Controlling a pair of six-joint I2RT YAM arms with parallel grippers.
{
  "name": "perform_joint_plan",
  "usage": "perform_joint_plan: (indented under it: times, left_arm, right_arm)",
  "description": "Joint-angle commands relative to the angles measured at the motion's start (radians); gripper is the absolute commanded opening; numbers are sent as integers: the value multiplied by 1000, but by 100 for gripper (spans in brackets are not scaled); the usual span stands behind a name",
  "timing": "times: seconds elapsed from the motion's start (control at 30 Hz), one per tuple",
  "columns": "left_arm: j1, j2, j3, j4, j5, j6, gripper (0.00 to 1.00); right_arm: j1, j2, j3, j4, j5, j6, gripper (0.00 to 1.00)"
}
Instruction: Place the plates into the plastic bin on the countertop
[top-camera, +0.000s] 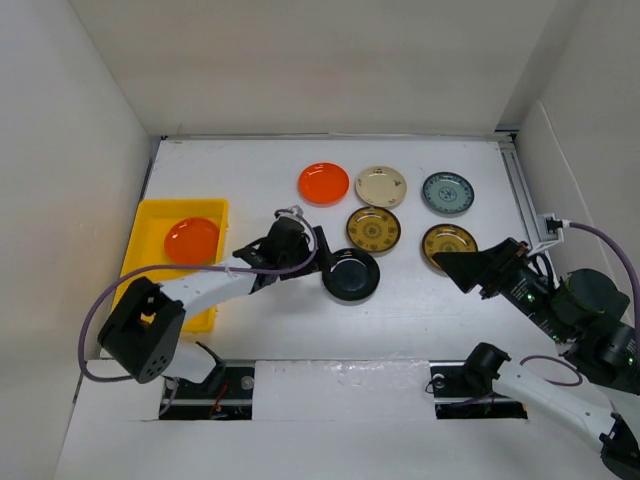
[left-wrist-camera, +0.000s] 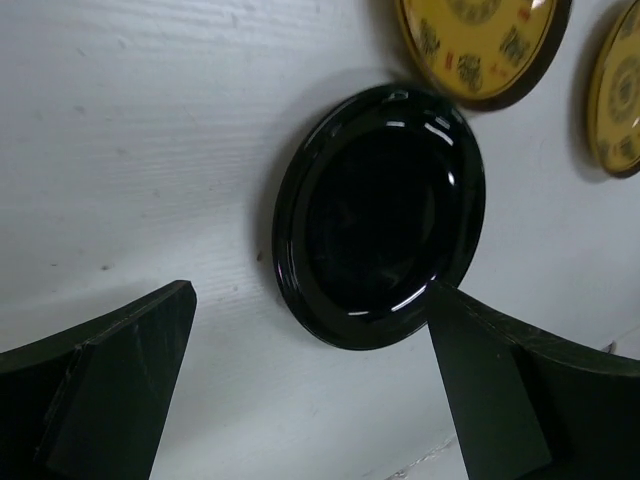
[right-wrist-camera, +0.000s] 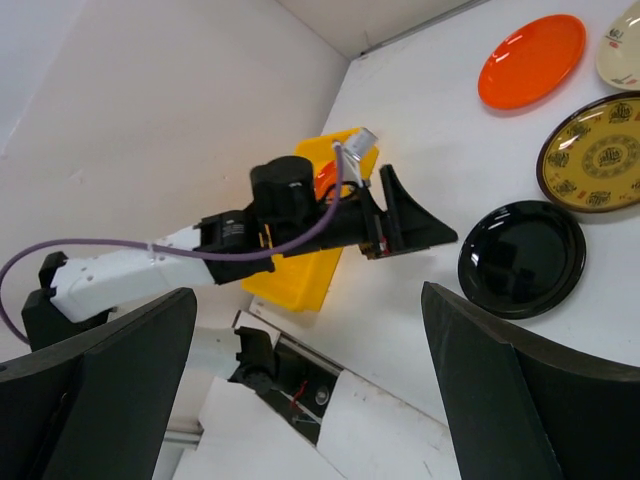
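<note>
A yellow plastic bin sits at the left of the white countertop and holds one orange plate. My left gripper hangs open just left of a black plate; in the left wrist view that black plate lies flat ahead of the spread fingers, with nothing between them. A second orange plate, a cream plate, a teal-grey plate and two brown-gold plates lie further back. My right gripper is open and empty, over the near edge of the right brown-gold plate.
White walls enclose the countertop on the left, back and right. A metal rail runs along the right wall. In the right wrist view the left arm crosses in front of the bin.
</note>
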Motion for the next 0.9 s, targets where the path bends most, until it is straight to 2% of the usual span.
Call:
perform_joint_plan:
  times: [0.0, 0.07, 0.17, 0.23, 0.3, 0.37, 0.43, 0.57, 0.6, 0.63, 0.67, 0.77, 0.87]
  left_arm:
    - [-53, 52, -6, 140, 29, -16, 98]
    - [-54, 92, -23, 163, 29, -27, 96]
    - [-54, 114, -58, 174, 29, -39, 87]
    - [-54, 126, -68, 174, 29, -48, 77]
    - [-54, 153, -68, 164, 14, -48, 71]
    - [-54, 167, -77, 174, 14, -48, 56]
    - [-54, 190, -77, 195, 23, -48, 49]
    - [-54, 215, -86, 239, 43, -57, 48]
    - [-54, 224, -86, 249, 43, -57, 45]
    - [-54, 224, -86, 249, 43, -67, 40]
    - [-54, 235, -86, 237, 43, -67, 24]
    - [-54, 226, -66, 163, -6, -85, 0]
    - [-54, 168, -35, 83, -63, -94, 0]
  right_arm:
    - [1, -19, 39, 0, 12, -15, 100]
    - [1, -19, 39, 0, 12, -15, 100]
    - [1, -28, 30, 0, 12, -15, 100]
    - [1, -28, 30, 0, 12, -15, 100]
    - [1, -28, 30, 10, 12, -15, 100]
    - [1, -28, 30, 10, 12, -15, 100]
    - [1, -28, 21, 19, 12, -15, 100]
    - [1, -28, 21, 28, 3, -6, 100]
    - [1, -28, 12, 28, 3, -6, 100]
    - [1, -28, 12, 28, 3, -6, 100]
    - [1, -28, 12, 28, 3, -6, 100]
    - [1, -28, 22, 19, 3, -6, 100]
    - [1, -28, 33, 10, 3, -6, 100]
